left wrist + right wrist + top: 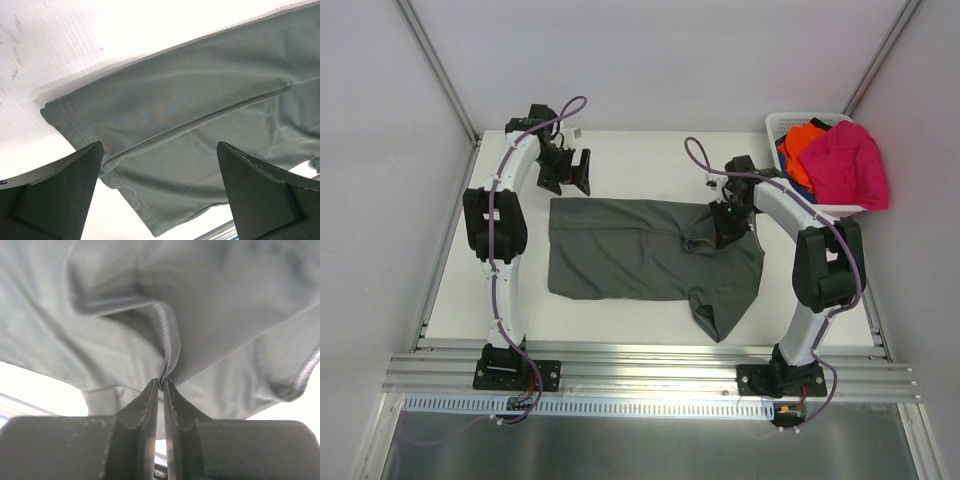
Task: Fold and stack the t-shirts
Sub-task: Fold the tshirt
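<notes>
A large dark grey-green t-shirt (640, 255) lies spread on the white table, one sleeve hanging toward the front right. My right gripper (728, 228) is shut on a hemmed fold of this shirt (167, 347) near its right end, the cloth pinched at the fingertips (161, 382). My left gripper (572, 172) hovers open just beyond the shirt's far left corner; the shirt's hem corner (65, 112) lies below, between its wide-apart fingers (65, 190). A magenta-pink t-shirt (848, 165), an orange one (802, 143) and a bit of blue one (798, 180) sit in the basket.
A white lattice basket (790, 122) stands at the back right corner of the table. Grey walls close in the left, back and right sides. A metal rail (650, 370) runs along the front edge by the arm bases.
</notes>
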Controlling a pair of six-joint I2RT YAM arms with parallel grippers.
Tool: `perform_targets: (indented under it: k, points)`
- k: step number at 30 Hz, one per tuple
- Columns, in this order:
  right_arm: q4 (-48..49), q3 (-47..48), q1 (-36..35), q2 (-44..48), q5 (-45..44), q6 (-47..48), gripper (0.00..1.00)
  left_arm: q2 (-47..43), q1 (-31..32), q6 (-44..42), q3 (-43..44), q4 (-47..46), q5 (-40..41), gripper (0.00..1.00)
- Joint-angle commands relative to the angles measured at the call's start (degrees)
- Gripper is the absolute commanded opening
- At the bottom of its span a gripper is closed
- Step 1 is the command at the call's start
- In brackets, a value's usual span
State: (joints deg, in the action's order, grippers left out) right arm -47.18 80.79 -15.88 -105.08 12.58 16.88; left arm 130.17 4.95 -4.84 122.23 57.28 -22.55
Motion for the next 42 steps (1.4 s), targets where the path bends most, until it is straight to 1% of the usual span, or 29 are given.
perform_targets:
  k: [1, 3, 7, 8, 13, 17, 23, 30, 32, 33, 35, 42]
  points:
    - [-1.5, -1.2, -1.5, 2.5, 2.8, -1.2, 0.14, -2.1, 0.7, 0.4, 1.8, 0.6, -1.3, 0.98]
    - [-1.3, -1.2, -1.9, 2.0, 3.4, -1.4, 0.16, -2.3, 0.7, 0.4, 1.6, 0.6, -0.9, 0.98]
    - [-1.5, -1.2, -2.4, 0.9, 5.2, -1.3, 0.26, -3.0, 0.7, 0.4, 0.8, 0.6, -0.5, 0.99]
    - [-1.6, -1.3, -2.5, 0.8, 5.3, -1.4, 0.36, -3.2, 0.7, 0.3, 0.6, 0.6, -0.5, 0.98]
    - [-1.1, -0.4, -2.2, 0.8, 3.3, -1.2, 0.43, -4.1, 0.7, 0.1, -0.4, 0.6, -0.1, 0.99]
    - [0.9, 1.6, -2.2, -0.2, 2.2, -1.2, 0.43, -3.9, 0.7, 0.1, -0.3, 0.6, 0.0, 0.99]
    - [1.9, 8.6, -1.6, -5.3, -0.4, 0.3, 0.43, -4.2, 0.9, -0.1, -0.8, 0.6, 0.4, 0.99]
    - [2.3, 13.9, -1.8, -9.3, -0.2, -0.5, 0.45, -4.0, 0.9, -0.2, -1.0, 0.6, 0.1, 0.99]
    - [1.8, 14.4, -2.0, -9.4, 0.9, -0.4, 0.37, -4.1, 0.9, -0.3, -0.9, 0.6, 0.4, 0.99]
    - [1.2, 14.2, -2.0, -9.2, 1.0, -0.4, 0.34, -4.0, 0.9, -0.3, -0.9, 0.6, 0.5, 0.99]
    - [1.0, 12.5, -2.3, -8.3, 0.7, -0.5, 0.33, -4.0, 0.9, -0.3, -0.8, 0.6, 0.4, 0.99]
    - [1.3, 1.1, -3.5, -0.8, 2.1, -2.0, 0.36, -3.2, 0.9, 0.0, -0.1, 0.6, -0.1, 0.99]
